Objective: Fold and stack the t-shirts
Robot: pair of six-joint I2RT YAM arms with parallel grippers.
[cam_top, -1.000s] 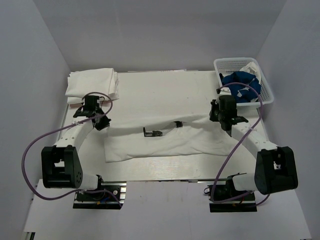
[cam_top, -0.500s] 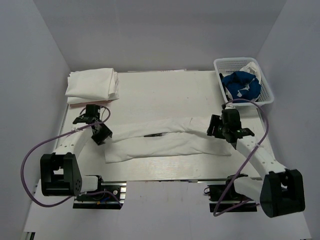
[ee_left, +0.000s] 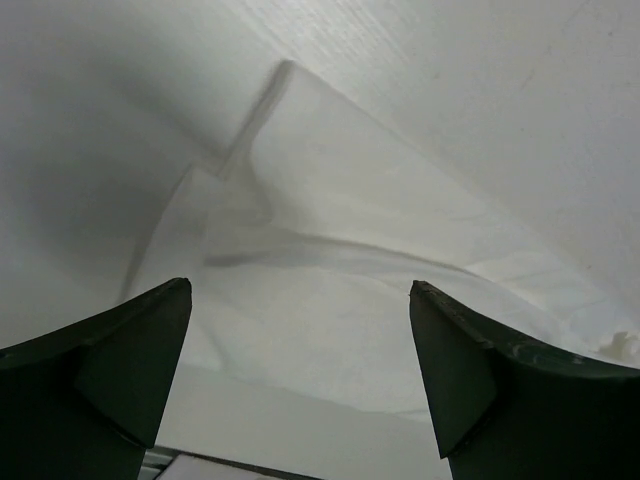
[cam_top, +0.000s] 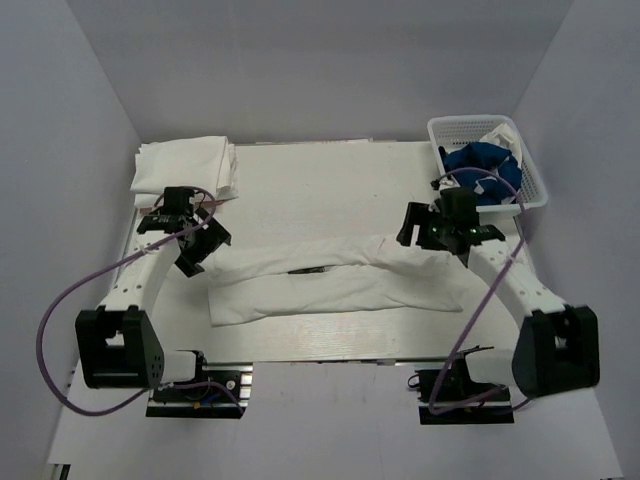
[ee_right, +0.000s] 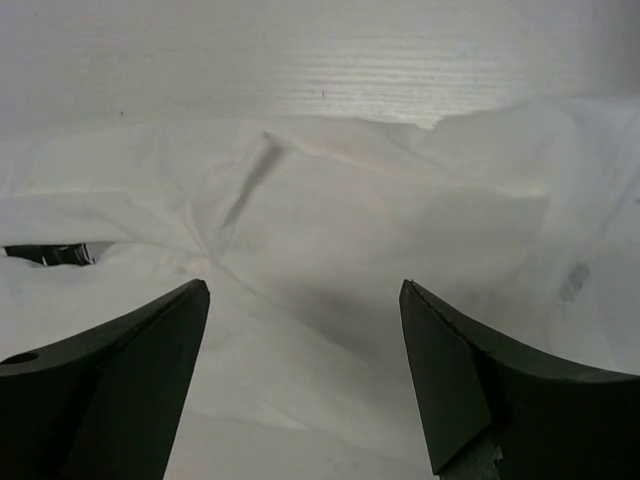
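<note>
Currently white t-shirt (cam_top: pixel 330 282) lies mid-table as a long left-right band. Left gripper (cam_top: pixel 203 245) and right gripper (cam_top: pixel 416 230) hover at its ends, jaws apart, empty, likely placed to regrip for the next fold. Folded stack (cam_top: pixel 185 166) far left, blue t-shirt (cam_top: pixel 480 168) in basket (cam_top: pixel 536 186) far right.

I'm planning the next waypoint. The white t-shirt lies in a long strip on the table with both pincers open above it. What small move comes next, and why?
Probably lower the right pincer onto the right end of the long white cloth t-shirt and close on it. The shirt is a lengthwise strip, not yet folded across, and the left pincer also hovers open, holding nothing.
</note>
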